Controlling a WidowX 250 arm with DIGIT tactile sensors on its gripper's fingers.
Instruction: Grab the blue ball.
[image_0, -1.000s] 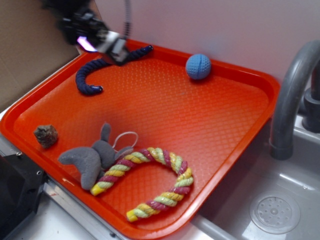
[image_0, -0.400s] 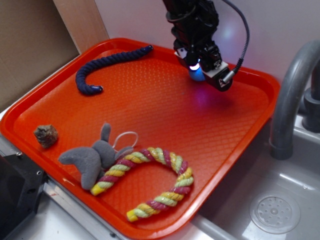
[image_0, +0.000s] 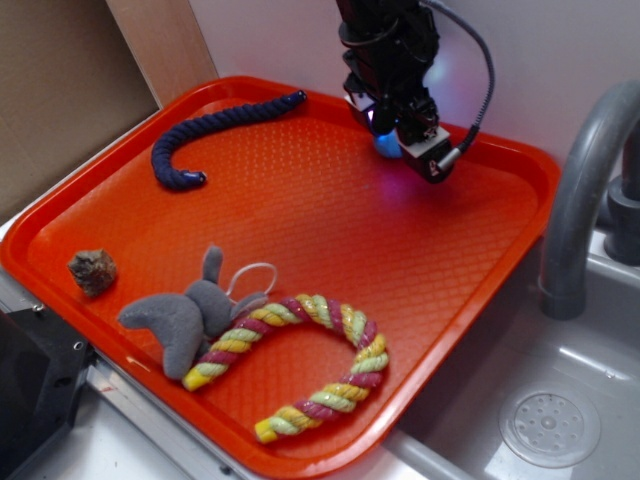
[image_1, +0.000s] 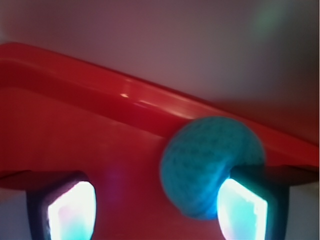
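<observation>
Over the orange tray (image_0: 300, 210), the lowered claw (image_0: 392, 132) gapes wide, blue ball (image_1: 205, 165) touching one finger.

Black tool (image_0: 392, 128) swung from the tray's far-left corner over to the small light-blue dimpled rubber ball (image_1: 206, 165), now dropped around it, fingers spread; ball mostly hidden in exterior view.

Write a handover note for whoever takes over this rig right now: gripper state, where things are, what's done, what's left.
Gripper: open, lowered at the far rim of the orange plastic tray.
Small light-blue dimpled rubber ball: on the tray by the far rim, off-centre between the fingers, against the one on the wrist view's right.
Done: approach.
Left: centre on the ball, close, lift.
Dark navy rope piece lies away from the gripper.
</observation>
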